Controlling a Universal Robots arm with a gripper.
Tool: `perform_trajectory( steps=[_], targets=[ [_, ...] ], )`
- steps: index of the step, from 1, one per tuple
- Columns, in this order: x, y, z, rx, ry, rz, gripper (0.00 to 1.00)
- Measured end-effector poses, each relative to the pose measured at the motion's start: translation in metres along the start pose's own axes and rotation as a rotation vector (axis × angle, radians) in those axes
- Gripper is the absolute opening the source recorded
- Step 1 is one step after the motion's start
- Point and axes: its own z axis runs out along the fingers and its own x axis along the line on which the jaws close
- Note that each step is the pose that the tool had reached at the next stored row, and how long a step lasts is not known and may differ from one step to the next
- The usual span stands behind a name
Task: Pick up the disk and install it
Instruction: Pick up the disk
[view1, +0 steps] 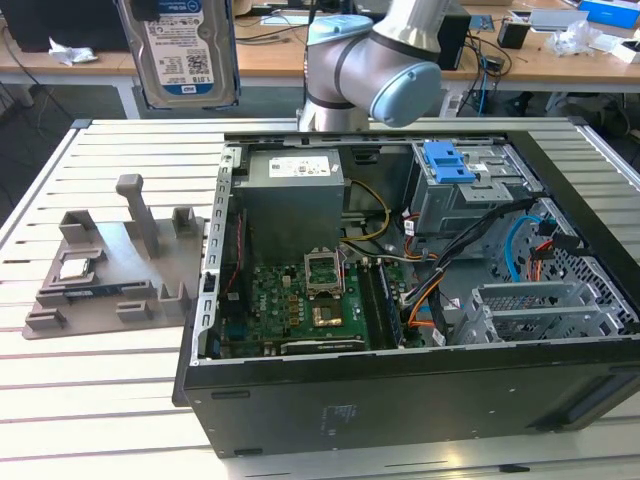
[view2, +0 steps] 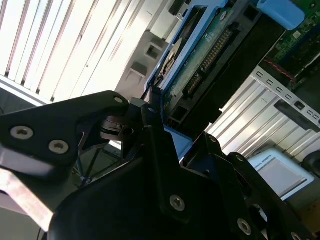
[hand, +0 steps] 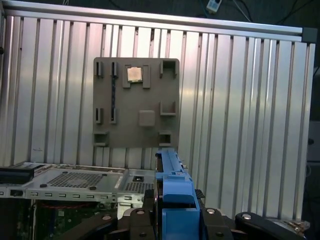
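Pickup looks finished and the install not yet begun. The disk (view1: 185, 50) hangs high above the far edge of the tabletop (view1: 100, 400), on the exterior view's left, label facing the camera and well apart from the open computer case (view1: 400, 390). In the second wrist view, the black fingers (view2: 152, 147) are closed on the blue frame along one edge of the disk (view2: 210, 55). The first wrist view shows that same blue edge (hand: 172, 200) pinched between them, so the grip reads as firm and narrow.

As a judgement, seating the disk calls for squaring it to a bay in the case and keeping clear of the loose cables (view1: 440, 270) that cross the inside. Which bay is meant I cannot tell. A grey cage with a blue bracket (view1: 447, 160) sits at the far right of the case, and a bare metal cage (view1: 540, 310) lies nearer.

The tabletop is slatted aluminium. On it, to the exterior view's left of the case, lies a grey fixture tray (view1: 110, 270) with a processor chip (view1: 75, 267) in one pocket. A memory stick sits in a long slot; the other pockets look empty. Inside the case are the power supply (view1: 295, 180) and a green motherboard (view1: 300, 300). Behind the arm (view1: 375, 60) stand wooden desks (view1: 280, 55) cluttered with wires.
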Motion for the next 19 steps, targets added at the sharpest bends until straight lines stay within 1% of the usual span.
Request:
perform_trajectory(
  steps=[4,5,8,13,14,19],
  targets=[
    [0.0007,-0.0091,-0.0001,0.0,0.0,0.0,0.37],
    [0.0009,-0.0124,-0.0002,0.0,0.0001,0.0,0.37],
    [0.0013,-0.018,-0.0002,-0.0001,0.0001,0.0,0.37],
    [0.0024,-0.0326,-0.0004,0.0,0.0001,0.0,0.37],
    [0.0029,-0.0388,-0.0005,-0.0001,0.0,0.0,0.37],
    [0.0039,-0.0519,-0.0006,0.0,0.0,0.0,0.37]
  ],
)
